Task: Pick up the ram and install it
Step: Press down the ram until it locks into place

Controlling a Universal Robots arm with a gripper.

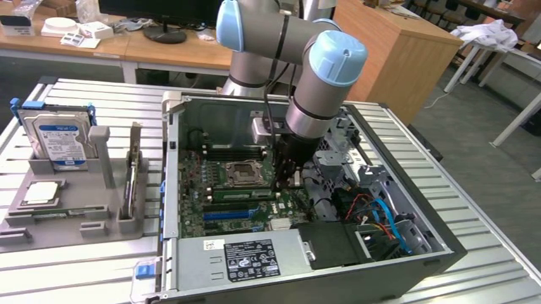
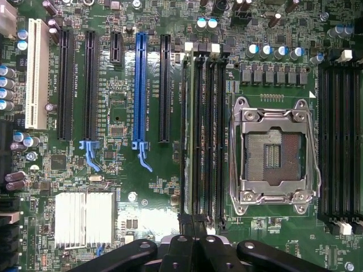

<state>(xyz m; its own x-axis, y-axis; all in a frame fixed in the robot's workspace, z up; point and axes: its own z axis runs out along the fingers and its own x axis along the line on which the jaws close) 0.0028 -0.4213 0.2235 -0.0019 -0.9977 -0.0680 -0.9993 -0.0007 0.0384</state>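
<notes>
The ram (image 1: 241, 194) is a long green stick lying along the motherboard just beside the CPU socket (image 1: 241, 171). In the wrist view the ram (image 2: 189, 136) shows edge-on in the memory slot nearest the black expansion slots. My gripper (image 1: 290, 182) hangs straight down inside the open computer case, right over one end of that stick. Seen from the wrist, the gripper (image 2: 194, 242) has its dark fingers together at the end of the memory slots, shut. Whether the fingertips touch the ram I cannot tell.
A blue connector slot (image 2: 140, 85) and a silver heat sink (image 2: 84, 218) lie beside the memory slots. Cables and drive bays (image 1: 381, 215) crowd the case toward the exterior view's right. A grey fixture (image 1: 76, 215) on the exterior view's left holds a hard drive (image 1: 59, 136) and a square chip (image 1: 42, 193).
</notes>
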